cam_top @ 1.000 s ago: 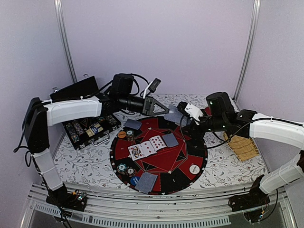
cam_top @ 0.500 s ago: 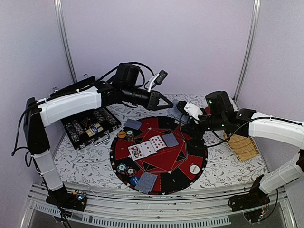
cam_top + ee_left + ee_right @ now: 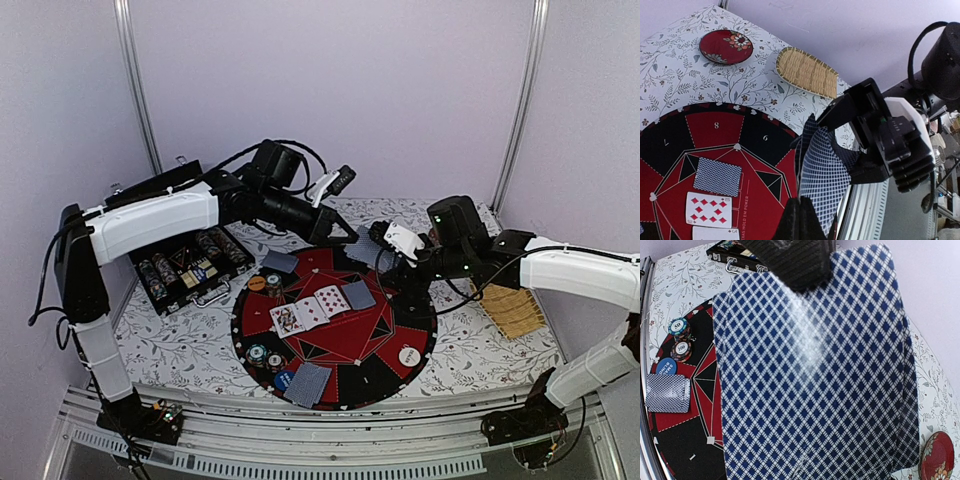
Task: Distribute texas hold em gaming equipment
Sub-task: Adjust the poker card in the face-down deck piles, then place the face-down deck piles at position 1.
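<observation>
Left of the round game board, the open chip case sits well apart from the action. Above the board's far edge, the left gripper has its fingers together, pinched on one card that sticks partway out of the pack. Just to the right, the right gripper is clamped on that pack, which is fanned and held in the air over the board's far right rim.

On the board lie face-down cards, a face-up row in the middle, chips and a white button. The step in hand looks like dealing, with one card being peeled from the pack. Next, I judge, the left arm must slide that card free without dragging a neighbour along. It should then lay the card face down at a seat on the board's right side, near the white button, where no cards lie yet.
</observation>
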Robot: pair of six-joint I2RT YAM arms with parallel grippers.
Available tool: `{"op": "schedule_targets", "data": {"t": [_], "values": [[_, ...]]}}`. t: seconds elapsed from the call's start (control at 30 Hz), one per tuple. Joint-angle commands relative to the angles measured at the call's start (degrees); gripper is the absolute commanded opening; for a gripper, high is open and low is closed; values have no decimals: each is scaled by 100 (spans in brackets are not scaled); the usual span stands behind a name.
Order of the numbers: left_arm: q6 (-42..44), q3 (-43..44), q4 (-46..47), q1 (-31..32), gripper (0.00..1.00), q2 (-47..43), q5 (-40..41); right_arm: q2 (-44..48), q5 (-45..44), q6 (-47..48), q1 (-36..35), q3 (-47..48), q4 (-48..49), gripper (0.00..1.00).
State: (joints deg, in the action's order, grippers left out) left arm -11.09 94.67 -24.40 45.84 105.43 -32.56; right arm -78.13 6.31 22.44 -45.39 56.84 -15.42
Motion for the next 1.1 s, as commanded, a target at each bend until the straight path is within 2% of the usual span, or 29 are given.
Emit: {"op": "schedule_targets", "data": {"t": [0.0, 0.4, 0.63, 1.07], "values": [[106, -73, -155, 100, 0, 92, -232, 126, 129, 178, -73, 214, 433, 51], [64, 4, 232, 273, 0, 435, -653, -111, 296, 272, -116, 433, 453, 51], [158, -418, 341, 119, 0, 47, -724, 222, 377, 325, -115, 19, 776, 51], [708, -858, 456, 149, 0, -248, -1625, 175, 730, 332, -38, -57, 788, 52]]}}
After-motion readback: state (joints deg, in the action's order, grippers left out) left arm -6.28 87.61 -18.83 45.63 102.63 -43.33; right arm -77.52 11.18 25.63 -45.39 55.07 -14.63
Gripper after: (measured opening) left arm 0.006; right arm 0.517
